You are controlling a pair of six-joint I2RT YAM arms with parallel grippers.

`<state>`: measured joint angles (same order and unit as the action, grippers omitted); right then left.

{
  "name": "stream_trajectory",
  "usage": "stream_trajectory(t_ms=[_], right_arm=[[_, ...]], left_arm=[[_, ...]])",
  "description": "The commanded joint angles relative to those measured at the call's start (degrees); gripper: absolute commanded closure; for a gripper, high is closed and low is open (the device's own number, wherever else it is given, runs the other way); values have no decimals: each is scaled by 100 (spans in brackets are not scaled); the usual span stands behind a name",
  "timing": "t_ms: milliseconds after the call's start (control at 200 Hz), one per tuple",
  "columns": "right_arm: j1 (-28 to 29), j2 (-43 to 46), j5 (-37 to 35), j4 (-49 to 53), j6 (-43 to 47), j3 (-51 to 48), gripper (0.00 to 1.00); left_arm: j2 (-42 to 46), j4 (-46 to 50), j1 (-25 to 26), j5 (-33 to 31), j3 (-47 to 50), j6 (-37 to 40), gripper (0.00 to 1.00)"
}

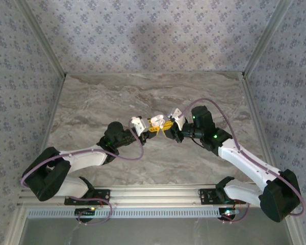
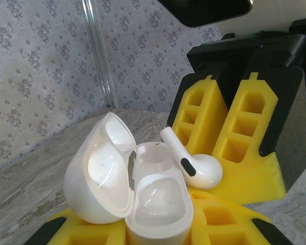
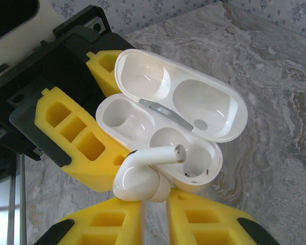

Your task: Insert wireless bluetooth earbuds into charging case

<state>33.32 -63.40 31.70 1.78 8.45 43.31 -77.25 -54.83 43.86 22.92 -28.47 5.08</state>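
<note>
Yellow fingers of the right gripper (image 3: 155, 200) sit closest in its wrist view, with a narrow gap between them. The earbud (image 3: 143, 176) has its bulb right at their tips, but whether it's pinched or only resting there, I can't tell. Its stem lies across the rim of the charging case (image 3: 137, 125), tip over one socket, not down in it. The lid (image 3: 194, 97) stands wide open, tipped back on its hinge. Just behind, the left gripper (image 2: 153, 227) is clamped tight on the case body, a yellow finger on each side, with the marble table (image 3: 275, 102) beneath. From above, the two grippers meet close together mid-table, and patterned wallpaper (image 1: 153, 35) closes off the far end.
</note>
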Motion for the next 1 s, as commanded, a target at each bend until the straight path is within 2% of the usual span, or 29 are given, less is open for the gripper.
stream_trajectory(t_ms=[0,565,994], right_arm=[[28,-80,-116,-301,-155,124,78],[34,-103,-253,-321,-282,86,74],[-82,-159,-372,-584,-493,-175,75]], left_arm=[[61,-12,34,162,-225,-67,87],[61,209,31,102,-230,-34,87],[-70,218,35,266,-212,-37,87]])
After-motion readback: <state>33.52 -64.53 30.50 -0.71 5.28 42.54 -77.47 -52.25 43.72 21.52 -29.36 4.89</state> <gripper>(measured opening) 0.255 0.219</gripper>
